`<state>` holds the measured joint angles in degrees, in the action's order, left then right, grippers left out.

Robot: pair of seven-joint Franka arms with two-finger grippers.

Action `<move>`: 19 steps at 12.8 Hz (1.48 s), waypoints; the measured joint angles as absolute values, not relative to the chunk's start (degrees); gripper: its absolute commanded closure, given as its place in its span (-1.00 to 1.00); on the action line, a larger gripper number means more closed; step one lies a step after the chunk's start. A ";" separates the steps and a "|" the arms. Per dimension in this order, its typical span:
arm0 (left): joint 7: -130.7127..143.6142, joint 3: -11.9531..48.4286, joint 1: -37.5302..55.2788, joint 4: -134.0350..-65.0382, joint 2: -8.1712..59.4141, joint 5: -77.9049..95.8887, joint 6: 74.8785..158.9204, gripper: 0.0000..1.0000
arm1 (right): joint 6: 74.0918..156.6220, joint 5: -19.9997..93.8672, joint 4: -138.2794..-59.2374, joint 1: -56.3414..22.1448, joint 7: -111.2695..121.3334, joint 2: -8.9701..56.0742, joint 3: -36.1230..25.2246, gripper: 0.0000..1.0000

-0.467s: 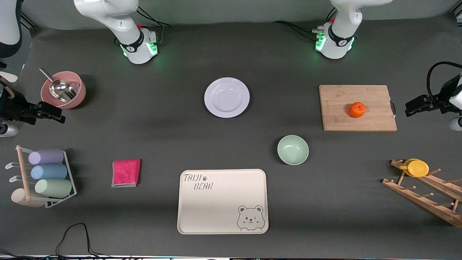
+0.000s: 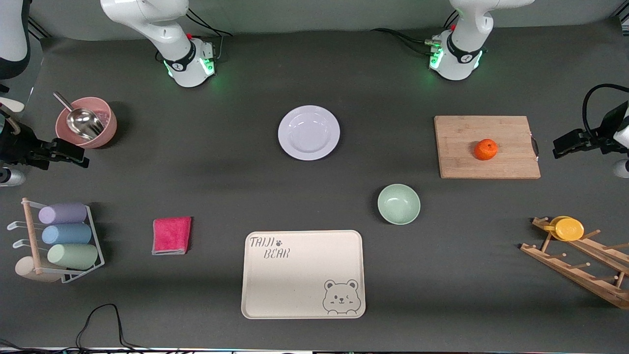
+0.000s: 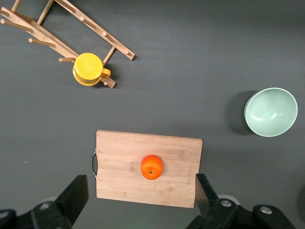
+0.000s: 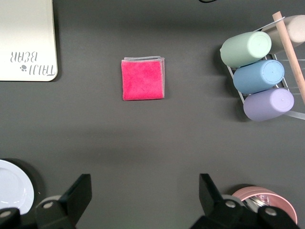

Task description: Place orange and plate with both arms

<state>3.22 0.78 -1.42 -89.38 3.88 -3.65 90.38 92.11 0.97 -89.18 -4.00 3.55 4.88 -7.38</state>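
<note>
We see the small round orange on the wooden board beneath the wide-open left gripper, while the right gripper, equally wide, waits.

Orange: small, round, bright, dimpled skin; sat on a wooden cutting board, right of centre in the upper right of the front view. Plate: round, shallow, glossy white, wide rim; lay flat and empty at upper centre, well apart from the orange.

Orange bright orange; plate glossy white.
</note>
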 measured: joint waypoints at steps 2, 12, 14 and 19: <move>3.24 0.79 -1.25 -89.38 3.88 -3.65 90.35 -1.00 | 92.11 0.97 -89.18 -4.01 3.55 4.88 -7.38 -1.00; 3.26 0.35 -1.33 -91.67 -3.49 -3.67 78.06 -1.00 | 91.04 1.02 -101.45 -6.64 1.08 -8.47 -7.03 -1.00; 3.26 0.23 -1.34 -96.46 -10.24 -3.67 76.62 -1.00 | 91.03 1.02 -103.88 -8.84 -1.79 -12.05 -6.93 -1.00; 3.26 0.21 -1.34 -103.41 -16.67 -3.66 76.05 -1.00 | 90.94 1.62 -107.24 -10.30 -3.41 -14.26 -6.92 -1.00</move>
<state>3.26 0.21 -1.34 -103.41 -16.67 -3.66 76.05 90.94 1.62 -107.24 -10.30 -3.41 -14.26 -6.92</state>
